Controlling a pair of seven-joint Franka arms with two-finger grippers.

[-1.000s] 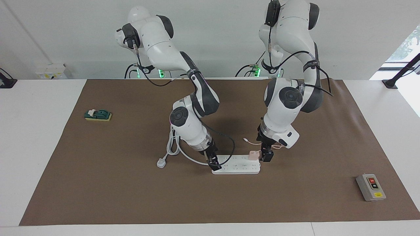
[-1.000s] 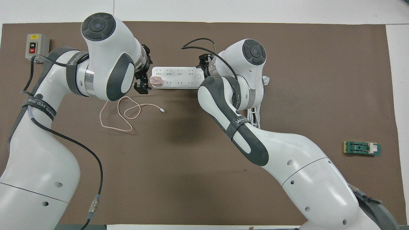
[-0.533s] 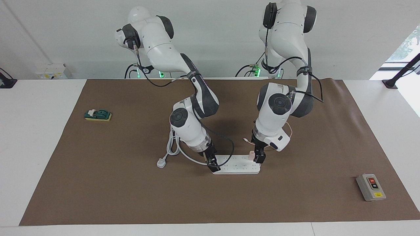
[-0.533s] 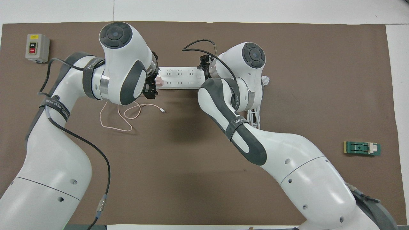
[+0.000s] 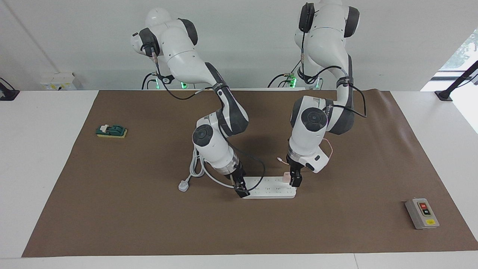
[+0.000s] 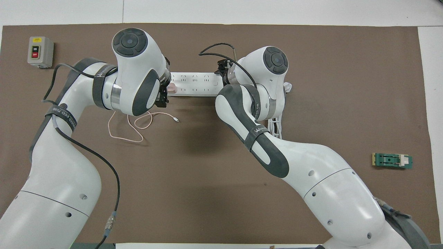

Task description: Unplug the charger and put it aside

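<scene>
A matt brown paper-like mat covers the smooth white table. The long white power strip looks like glossy moulded plastic, as does the small pale pink cube charger. The grey switch box has a duller plastic finish. The arms' white shells shine smoothly.

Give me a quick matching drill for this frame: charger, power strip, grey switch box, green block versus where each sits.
Column 1:
1 charger
2 power strip
3 grey switch box
4 green block

Column 2:
A mat corner at the left arm's end
B plugged into the strip, at the left gripper
C right arm's end of the mat
D mid-mat, right gripper at one end

Pairs: 1-B, 2-D, 3-A, 4-C
</scene>
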